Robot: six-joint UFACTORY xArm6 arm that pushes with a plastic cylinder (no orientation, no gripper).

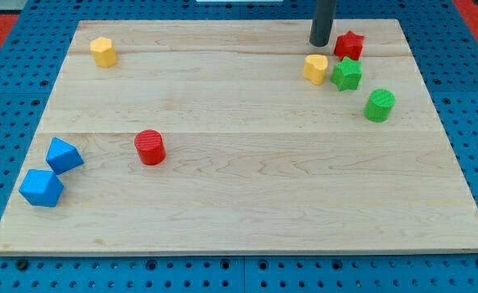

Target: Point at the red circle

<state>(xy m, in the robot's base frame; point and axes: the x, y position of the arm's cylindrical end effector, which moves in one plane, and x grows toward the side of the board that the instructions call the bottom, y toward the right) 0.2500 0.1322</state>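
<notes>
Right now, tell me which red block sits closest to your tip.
The red star, just right of my tip at the view's top. The red circle lies far off, lower left.

My tip (320, 44) sits near wooden board's (239, 203) top right, just left of red star block (350, 44). Below it: yellow heart block (315, 68), green star block (347, 74) beside it, green cylinder block (379, 105) lower right. Red cylinder block (150, 147) left of centre. Yellow hexagon block (103, 51) top left. Two blue blocks (63, 155) (41, 188) bottom left.

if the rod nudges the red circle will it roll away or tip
The red circle stands on its flat end, squat, so it likely slides rather than rolls. Its ribbed side may grip my tip slightly. It looks small and light, on the smooth wooden board.
</notes>
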